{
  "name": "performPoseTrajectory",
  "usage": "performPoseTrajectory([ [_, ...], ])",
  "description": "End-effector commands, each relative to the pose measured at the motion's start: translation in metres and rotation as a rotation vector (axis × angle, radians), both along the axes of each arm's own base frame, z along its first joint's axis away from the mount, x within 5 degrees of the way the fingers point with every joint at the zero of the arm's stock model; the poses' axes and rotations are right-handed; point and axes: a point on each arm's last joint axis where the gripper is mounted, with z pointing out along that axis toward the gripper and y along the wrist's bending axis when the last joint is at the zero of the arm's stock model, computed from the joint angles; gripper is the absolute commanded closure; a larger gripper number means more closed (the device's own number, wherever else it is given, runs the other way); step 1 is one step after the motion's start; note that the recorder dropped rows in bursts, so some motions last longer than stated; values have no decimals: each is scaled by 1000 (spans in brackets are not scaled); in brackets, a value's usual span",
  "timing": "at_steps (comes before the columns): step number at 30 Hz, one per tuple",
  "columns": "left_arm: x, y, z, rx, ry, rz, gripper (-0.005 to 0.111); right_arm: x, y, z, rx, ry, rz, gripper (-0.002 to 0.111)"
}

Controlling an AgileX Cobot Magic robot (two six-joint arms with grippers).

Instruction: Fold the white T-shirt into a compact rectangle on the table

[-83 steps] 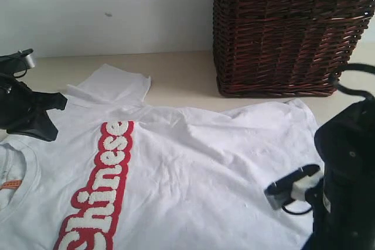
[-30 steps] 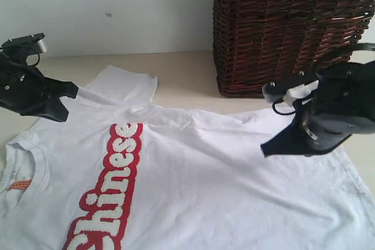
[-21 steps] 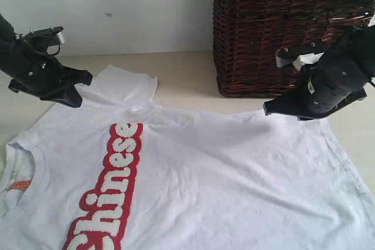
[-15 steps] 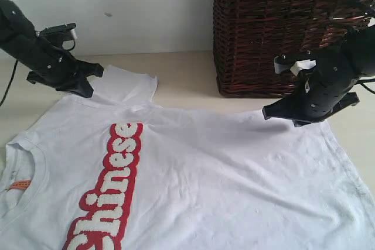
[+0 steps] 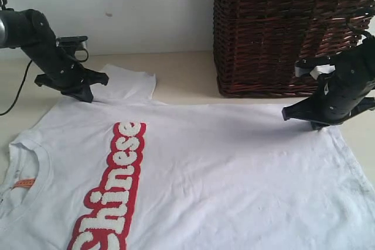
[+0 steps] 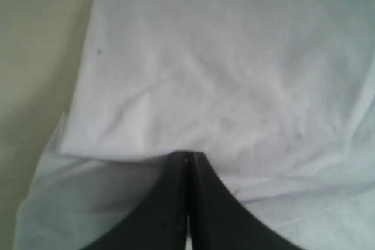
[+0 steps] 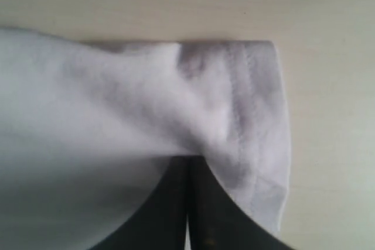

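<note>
Tabletop: shirt flat, far edge pinched

Matte beige table (image 5: pixel 181 77) carries the white T-shirt (image 5: pixel 234 174), face up, with fuzzy letters on a red band. Its far edge is pinched by the left gripper (image 5: pixel 88 96) and the right gripper (image 5: pixel 286 115) (jaws pressed together). Wrist views alone show cloth bunching there; the exterior alone shows more than an edge of the wicker basket (image 5: pixel 281 27).

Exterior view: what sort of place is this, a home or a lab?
Probably a robot test bench staged for laundry: a white T-shirt spread on a beige table, a dark wicker basket against a blank white wall, black robot arms left and right.
</note>
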Motion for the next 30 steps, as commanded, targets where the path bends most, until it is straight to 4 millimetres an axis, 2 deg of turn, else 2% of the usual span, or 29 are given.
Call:
performPoseTrajectory([
  [1,0,7,-10,26,29,15,107,-3,-7,-9,-24,42,4,108],
  [6,5,6,-3,19,5,19,107,-2,-7,-3,-14,21,2,108],
  [12,8,22,-3,51,-12,76,107,-2,-5,31,11,-64,3,108],
  [15,13,22,17,-26,-56,135,107,-2,-1,51,62,-118,16,108],
  [18,13,16,51,-61,-134,79,107,-5,3,70,110,-167,28,108],
  [21,5,8,84,-37,-172,18,107,-10,6,87,148,-189,49,108],
  [23,-1,5,97,-35,-152,-2,107,-13,9,96,177,-192,56,108],
  [26,-18,2,106,-33,-72,-39,107,-22,15,110,238,-180,92,108],
  [30,-49,-3,114,-33,-45,-63,107,-35,24,127,336,-143,157,108],
])
